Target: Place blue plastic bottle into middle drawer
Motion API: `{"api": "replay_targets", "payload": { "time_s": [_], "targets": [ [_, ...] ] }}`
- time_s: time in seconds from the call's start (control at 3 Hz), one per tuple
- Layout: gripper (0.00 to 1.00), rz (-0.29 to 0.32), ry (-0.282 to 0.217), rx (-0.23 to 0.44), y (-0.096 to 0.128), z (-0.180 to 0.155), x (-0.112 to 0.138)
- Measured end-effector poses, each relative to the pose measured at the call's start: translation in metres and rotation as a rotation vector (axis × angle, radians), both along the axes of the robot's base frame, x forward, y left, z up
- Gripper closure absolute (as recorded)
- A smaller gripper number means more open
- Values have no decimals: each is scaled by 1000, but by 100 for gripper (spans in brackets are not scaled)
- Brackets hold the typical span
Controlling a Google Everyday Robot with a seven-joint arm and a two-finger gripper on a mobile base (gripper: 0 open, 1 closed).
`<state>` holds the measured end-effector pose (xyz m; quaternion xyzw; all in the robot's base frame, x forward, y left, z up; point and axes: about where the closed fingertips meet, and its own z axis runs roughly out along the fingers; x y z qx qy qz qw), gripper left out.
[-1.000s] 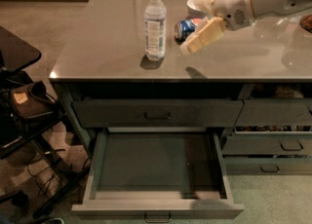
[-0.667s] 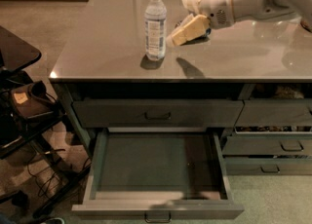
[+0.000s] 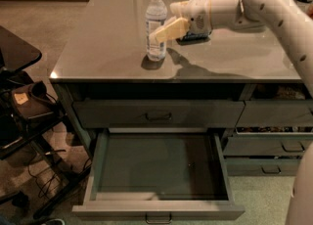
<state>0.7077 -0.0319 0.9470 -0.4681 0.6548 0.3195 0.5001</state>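
hand (image 3: 165, 32): grip width, fully open
blue plastic bottle (image 3: 155, 26): upright, just ahead of hand
middle drawer (image 3: 159, 211): open, below hand

A grey-topped cabinet (image 3: 98, 57) stands on beige carpet (image 3: 49, 18), a dark stand (image 3: 14, 53) at left.

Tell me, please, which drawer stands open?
The middle drawer, pulled out below the shut top drawer; the gripper is by the blue plastic bottle.
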Motion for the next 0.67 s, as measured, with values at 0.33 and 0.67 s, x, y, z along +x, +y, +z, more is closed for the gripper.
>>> {"api": "replay_targets", "payload": {
  "time_s": [0.33,0.67],
  "targets": [
    [0,1,2,0,1,-1,0],
    [19,1,2,0,1,-1,0]
  ]
}}
